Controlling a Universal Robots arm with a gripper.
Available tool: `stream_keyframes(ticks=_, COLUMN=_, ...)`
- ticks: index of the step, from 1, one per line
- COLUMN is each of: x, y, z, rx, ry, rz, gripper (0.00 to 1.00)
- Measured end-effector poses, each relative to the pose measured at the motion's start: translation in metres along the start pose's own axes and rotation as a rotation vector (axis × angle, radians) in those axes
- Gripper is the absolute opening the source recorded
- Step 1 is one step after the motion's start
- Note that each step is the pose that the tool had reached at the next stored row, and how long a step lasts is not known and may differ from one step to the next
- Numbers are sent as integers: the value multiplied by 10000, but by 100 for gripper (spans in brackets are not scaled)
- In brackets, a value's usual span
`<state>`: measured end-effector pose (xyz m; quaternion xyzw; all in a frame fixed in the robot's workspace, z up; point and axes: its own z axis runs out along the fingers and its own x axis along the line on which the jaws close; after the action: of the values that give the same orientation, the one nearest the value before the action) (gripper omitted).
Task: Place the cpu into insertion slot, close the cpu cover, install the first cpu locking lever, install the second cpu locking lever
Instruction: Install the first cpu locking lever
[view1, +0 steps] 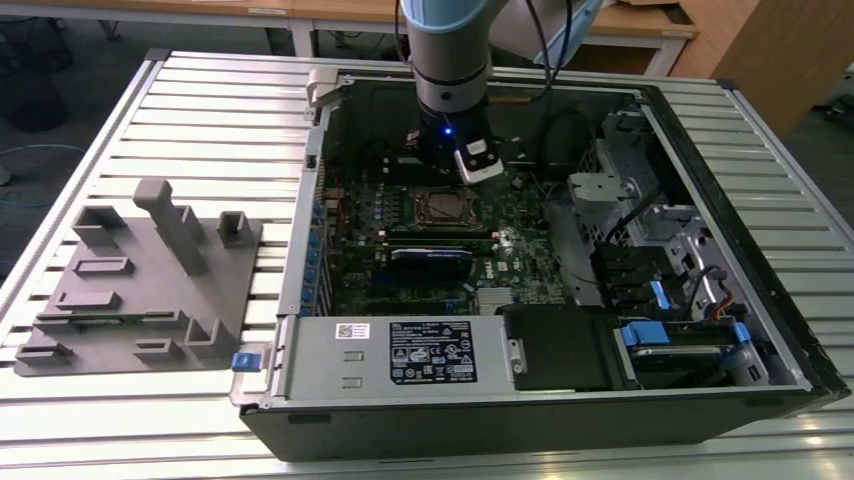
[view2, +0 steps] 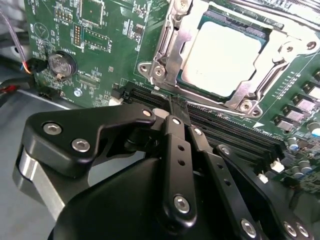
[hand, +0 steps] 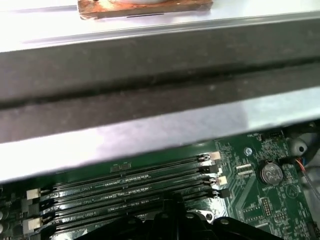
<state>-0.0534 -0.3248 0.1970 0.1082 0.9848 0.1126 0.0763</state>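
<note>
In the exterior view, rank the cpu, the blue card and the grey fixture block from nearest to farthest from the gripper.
1. cpu, in the socket beside the gripper.
2. blue card, mid-board.
3. grey fixture block, outside the case, exterior view's left.

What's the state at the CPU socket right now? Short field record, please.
cpu: seated in the insertion slot, silver top facing up
cpu cover: down, framing the cpu
locking lever: thin rod along the socket edge nearest the hand; cannot tell whether it is latched
hand: fingers together, tips at that socket edge, beside the memory slots
contact with lever: cannot tell
held object: none visible
</note>
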Motion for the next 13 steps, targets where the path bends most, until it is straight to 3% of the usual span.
stream_keyframes(ticks=13, x=9, y=22, z=4, rx=55, ry=-104, rz=421, gripper=10)
